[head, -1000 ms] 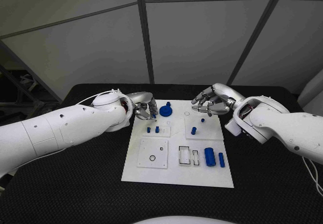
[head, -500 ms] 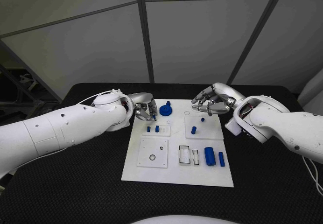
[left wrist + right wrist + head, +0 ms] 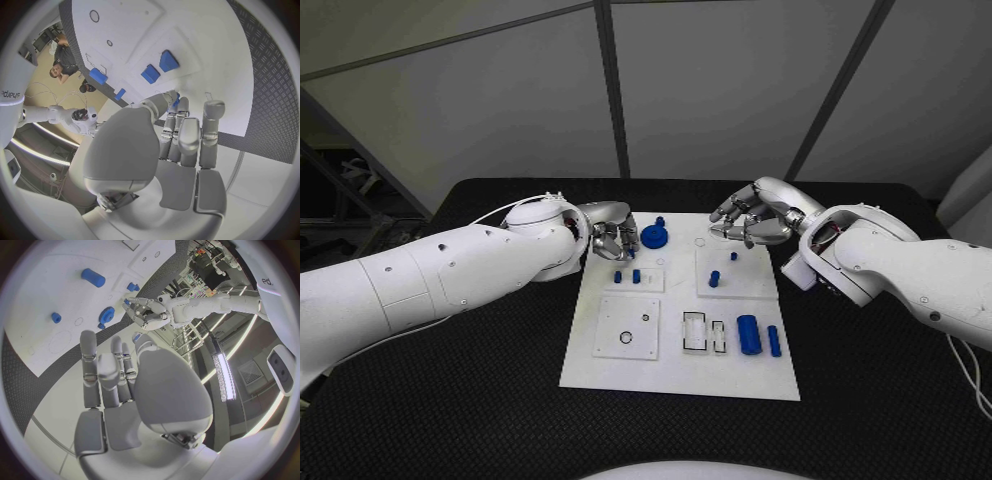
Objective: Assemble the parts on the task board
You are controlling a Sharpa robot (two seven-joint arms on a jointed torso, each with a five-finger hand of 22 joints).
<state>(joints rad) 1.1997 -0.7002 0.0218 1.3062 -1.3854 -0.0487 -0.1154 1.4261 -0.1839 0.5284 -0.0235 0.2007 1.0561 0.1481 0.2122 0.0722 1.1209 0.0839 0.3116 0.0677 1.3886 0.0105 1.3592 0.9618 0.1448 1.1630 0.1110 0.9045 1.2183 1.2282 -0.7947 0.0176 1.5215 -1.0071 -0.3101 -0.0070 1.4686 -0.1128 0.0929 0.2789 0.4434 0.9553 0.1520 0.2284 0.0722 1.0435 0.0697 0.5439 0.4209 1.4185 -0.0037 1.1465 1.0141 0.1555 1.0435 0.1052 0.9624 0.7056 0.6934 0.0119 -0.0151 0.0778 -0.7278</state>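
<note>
The white rectangular task board (image 3: 678, 380) lies in the middle of the black table (image 3: 473, 400), its long side running near to far.

Left hand (image 3: 609, 236): positioned over the far-left corner of the board, fingers curled downward. In the left wrist view, a small blue part (image 3: 177, 101) sits between the fingertips (image 3: 170, 96) of this hand, so the hand is grasping that part. Just near of the hand, two short blue pegs (image 3: 629, 277) stand upright side by side on the board.

Right hand (image 3: 753, 222): raised over the far-right corner of the board, fingers bent inward. The right wrist view shows nothing between them, so the hand is partly open and empty.

Between the two hands, at the far edge of the board, rests a round blue gear-shaped part (image 3: 655, 237). Near of the right hand, a blue peg (image 3: 714, 280) stands in a raised white square block (image 3: 737, 287). At the near right of the board, a thick blue cylinder (image 3: 750, 335) and a thin blue pin (image 3: 775, 342) lie side by side, apart from each other.
</note>
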